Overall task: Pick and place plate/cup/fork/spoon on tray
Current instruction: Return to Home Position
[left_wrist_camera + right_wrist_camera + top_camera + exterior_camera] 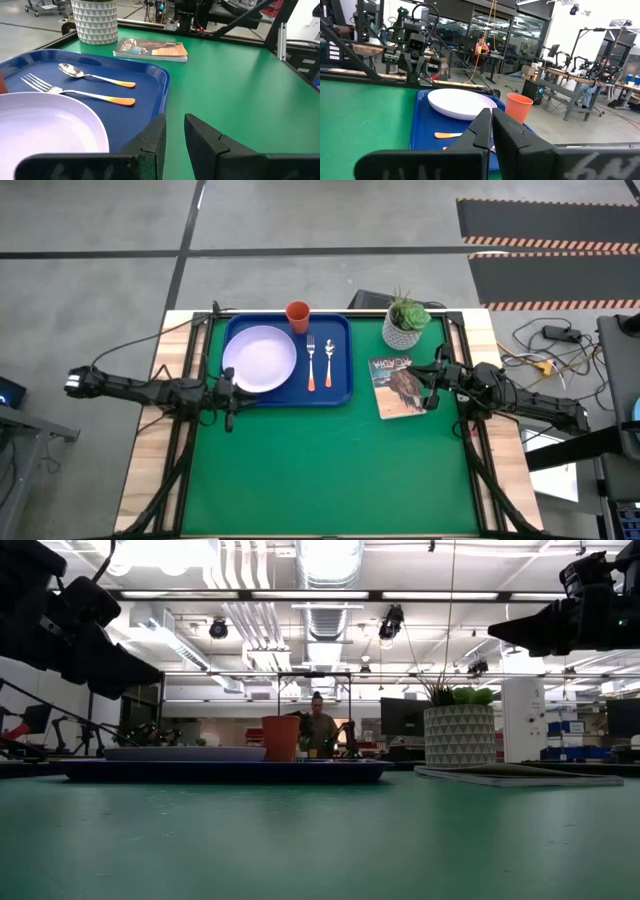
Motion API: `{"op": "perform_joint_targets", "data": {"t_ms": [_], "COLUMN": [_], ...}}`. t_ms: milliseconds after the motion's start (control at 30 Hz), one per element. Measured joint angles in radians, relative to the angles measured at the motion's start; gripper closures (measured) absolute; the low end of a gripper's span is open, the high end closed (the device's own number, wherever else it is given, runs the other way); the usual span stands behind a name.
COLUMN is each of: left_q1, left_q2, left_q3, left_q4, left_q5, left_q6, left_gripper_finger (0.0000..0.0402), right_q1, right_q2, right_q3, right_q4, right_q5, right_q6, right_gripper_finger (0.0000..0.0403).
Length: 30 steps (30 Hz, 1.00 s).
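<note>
The blue tray [342, 385] lies at the table's far middle. On it rest the lavender plate [260, 360] on the left, the orange-red cup [298, 315] upright at the far edge, the fork [311, 362] and the spoon [329, 362] side by side on the right. My left gripper [231, 398] hovers at the tray's near left corner, its fingers [155, 137] a narrow gap apart and empty. My right gripper [432, 385] hovers over the booklet's right edge, shut and empty [491, 120].
A printed booklet [398, 386] lies right of the tray, and a white pot with a green plant [405, 325] stands behind it. The near half of the green mat [330, 480] is open. A person sits far off in the room [318, 730].
</note>
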Motion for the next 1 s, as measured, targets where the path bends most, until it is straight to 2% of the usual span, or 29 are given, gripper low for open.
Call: {"op": "perform_joint_targets", "data": {"t_ms": [1000], "left_q1": [0.0], "left_q2": [0.085], "left_q3": [0.001], "left_q4": [0.0], "left_q5": [0.0], "left_q6": [0.0], "left_gripper_finger": [0.0346], "right_q1": [0.0], "right_q2": [0.0], "right_q3": [0.0], "right_q4": [0.0], "right_q5": [0.0], "right_q6": [0.001], "right_gripper_finger": [0.0394]}}
